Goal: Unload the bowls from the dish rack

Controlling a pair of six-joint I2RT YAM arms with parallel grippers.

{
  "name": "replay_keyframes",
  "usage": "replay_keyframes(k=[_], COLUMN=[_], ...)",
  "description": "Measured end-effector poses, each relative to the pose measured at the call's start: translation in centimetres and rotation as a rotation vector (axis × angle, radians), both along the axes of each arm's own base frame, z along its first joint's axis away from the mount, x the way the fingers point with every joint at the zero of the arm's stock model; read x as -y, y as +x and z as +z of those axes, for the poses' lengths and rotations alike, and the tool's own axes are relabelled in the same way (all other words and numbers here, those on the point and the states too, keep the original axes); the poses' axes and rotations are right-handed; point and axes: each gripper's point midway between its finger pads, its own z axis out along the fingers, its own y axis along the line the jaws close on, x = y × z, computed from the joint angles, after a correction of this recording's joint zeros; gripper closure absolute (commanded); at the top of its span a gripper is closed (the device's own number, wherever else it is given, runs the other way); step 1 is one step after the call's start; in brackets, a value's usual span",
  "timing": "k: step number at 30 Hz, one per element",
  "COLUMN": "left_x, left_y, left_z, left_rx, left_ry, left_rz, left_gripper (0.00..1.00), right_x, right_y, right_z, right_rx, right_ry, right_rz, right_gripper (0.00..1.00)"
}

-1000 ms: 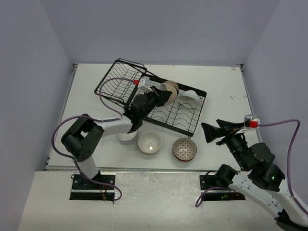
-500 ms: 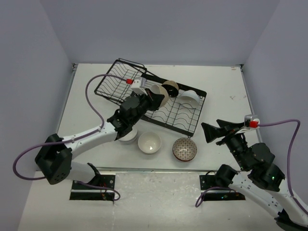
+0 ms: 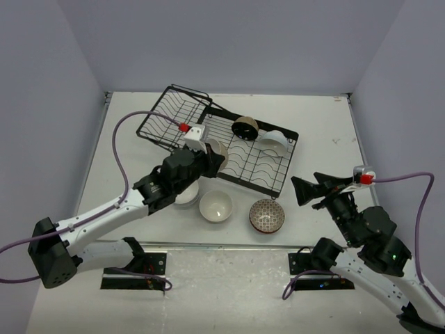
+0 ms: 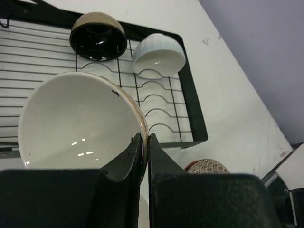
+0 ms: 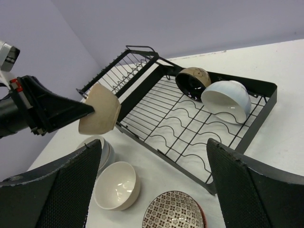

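**A robot lab bench set with kitchenware**

This is a robotics test cell rather than a home kitchen. A white desk (image 3: 327, 125) is boxed in on three sides by plain lavender walls (image 3: 229, 42). The left arm (image 3: 104, 217) and right arm (image 3: 365, 229) rise from black base plates (image 3: 154, 264) bolted along the desk's near edge. Purple cables (image 3: 116, 149) loop loose from their wrists. The domestic things, a black wire dish rack (image 3: 254, 163) and a few small bowls (image 3: 215, 207), sit straight on the bare white surface.
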Motion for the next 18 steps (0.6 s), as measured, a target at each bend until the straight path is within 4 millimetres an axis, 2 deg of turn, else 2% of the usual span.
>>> replay_keyframes(k=[4, 18], left_x=[-0.5, 1.0], left_y=[-1.8, -8.1], left_z=[-1.3, -5.7], left_rx=[-0.024, -0.059], left_ry=[0.088, 0.348], left_rz=[-0.033, -0.19], left_gripper=[1.0, 1.0], right_x=[0.0, -0.5], right_y=[0.4, 1.4], right_z=[-0.3, -2.1], right_rx=[-0.012, -0.072], right_ry=[-0.017, -0.092], right_rz=[-0.016, -0.047], right_gripper=[0.04, 0.02])
